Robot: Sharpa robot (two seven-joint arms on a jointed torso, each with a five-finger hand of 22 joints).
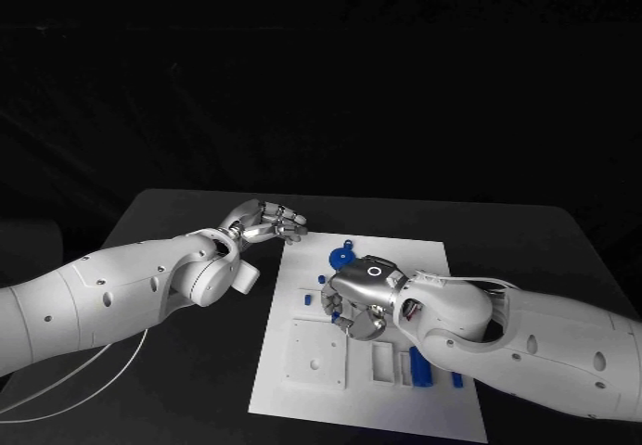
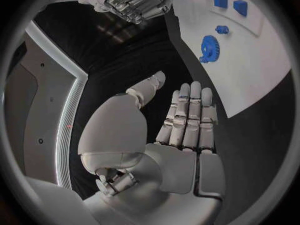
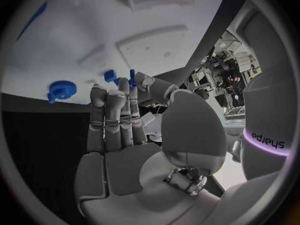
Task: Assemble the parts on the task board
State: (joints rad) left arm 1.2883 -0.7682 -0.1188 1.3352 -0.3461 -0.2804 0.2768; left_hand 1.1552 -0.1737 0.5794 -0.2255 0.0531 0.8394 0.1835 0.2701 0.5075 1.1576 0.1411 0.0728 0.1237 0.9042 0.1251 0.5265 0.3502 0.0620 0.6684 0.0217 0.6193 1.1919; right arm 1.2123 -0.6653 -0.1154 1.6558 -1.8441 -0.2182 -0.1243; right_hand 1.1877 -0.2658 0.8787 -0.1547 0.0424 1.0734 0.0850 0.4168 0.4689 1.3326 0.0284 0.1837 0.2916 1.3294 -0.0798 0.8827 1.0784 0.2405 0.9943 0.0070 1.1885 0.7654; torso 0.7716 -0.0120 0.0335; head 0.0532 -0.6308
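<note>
Task board (image 1: 311,371) lies mid-table (image 1: 174,408), blue gear (image 1: 344,254) near its far edge, small blue parts (image 1: 423,373) along the near-right side. Right hand (image 1: 359,298) hovers over board centre, fingers curled, grasping a small blue part. Left hand (image 1: 266,222) off the board's far-left corner, released.

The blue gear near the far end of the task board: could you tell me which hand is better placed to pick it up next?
Probably the right hand: it hovers over the task board, just short of the blue gear. The left hand is off the board's edge, over the black table, and holds nothing.
</note>
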